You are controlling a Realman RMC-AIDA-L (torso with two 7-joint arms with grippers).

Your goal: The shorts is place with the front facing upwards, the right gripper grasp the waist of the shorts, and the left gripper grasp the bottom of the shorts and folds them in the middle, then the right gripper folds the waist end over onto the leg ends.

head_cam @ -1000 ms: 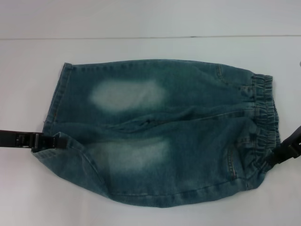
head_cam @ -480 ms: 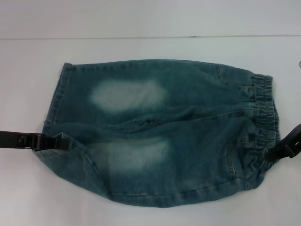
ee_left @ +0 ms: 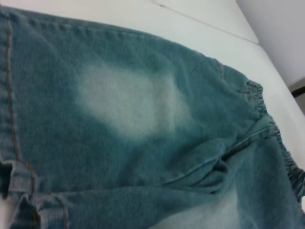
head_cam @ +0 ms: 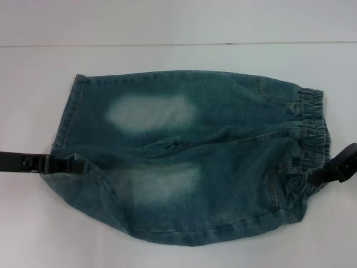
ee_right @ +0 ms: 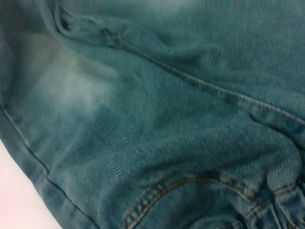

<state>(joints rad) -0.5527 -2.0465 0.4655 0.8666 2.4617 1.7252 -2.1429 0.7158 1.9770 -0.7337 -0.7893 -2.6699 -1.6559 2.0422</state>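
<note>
Faded blue denim shorts lie front up on the white table, elastic waist to the right and leg hems to the left. At the near left hem corner, my left gripper is shut on the cloth, which bunches up around it. My right gripper is shut on the near end of the waist, which is puckered and drawn inward. The left wrist view shows the far leg of the shorts with its pale patch. Denim with a seam and pocket stitching fills the right wrist view.
The white table stretches around the shorts, with a seam line running across it behind them. A bare strip of table shows in front of the near edge of the shorts.
My right gripper has closed on the near waist end; the left gripper has barely moved, and the shorts lie almost as before.
</note>
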